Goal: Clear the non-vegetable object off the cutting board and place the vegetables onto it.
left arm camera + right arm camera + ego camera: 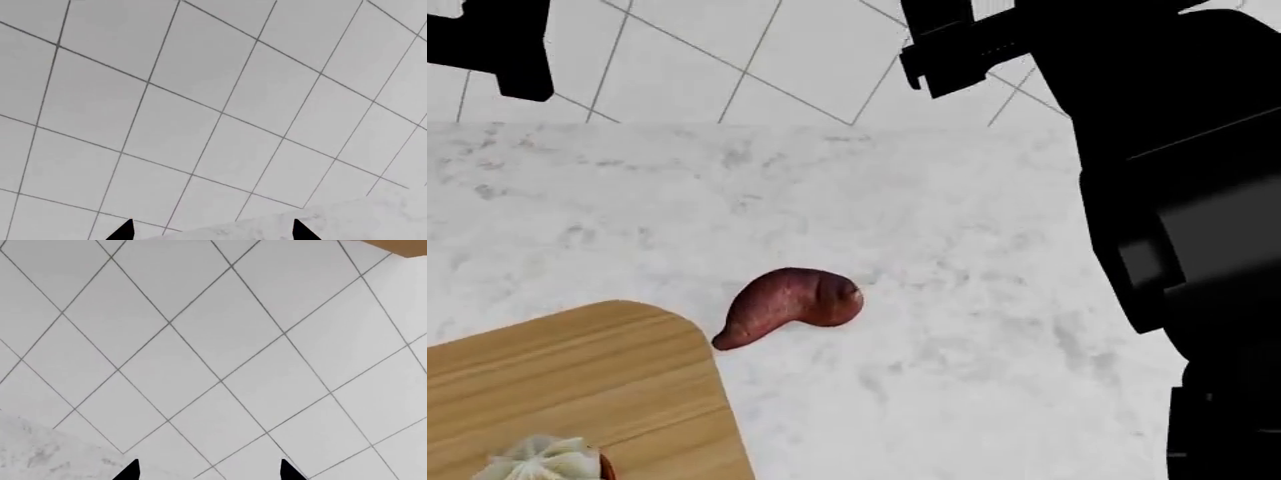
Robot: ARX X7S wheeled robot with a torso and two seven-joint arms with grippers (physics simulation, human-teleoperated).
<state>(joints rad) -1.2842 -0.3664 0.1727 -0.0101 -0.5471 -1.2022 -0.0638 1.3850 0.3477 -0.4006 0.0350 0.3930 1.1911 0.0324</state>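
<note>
A curved reddish-purple sweet potato is lying on the white marble bench, just beside the light wooden cutting board. A small cream-white pleated dome is sitting on the board. Both arms' fingers are standing wide, holding nothing.

Bright, even, sharp; faint shadows

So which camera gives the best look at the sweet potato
The head view. There the sweet potato lies whole and unblocked on the marble counter, just off the cutting board corner. Neither wrist view shows it: both see only tiled wall, a strip of counter and their own pincer tips.
</note>
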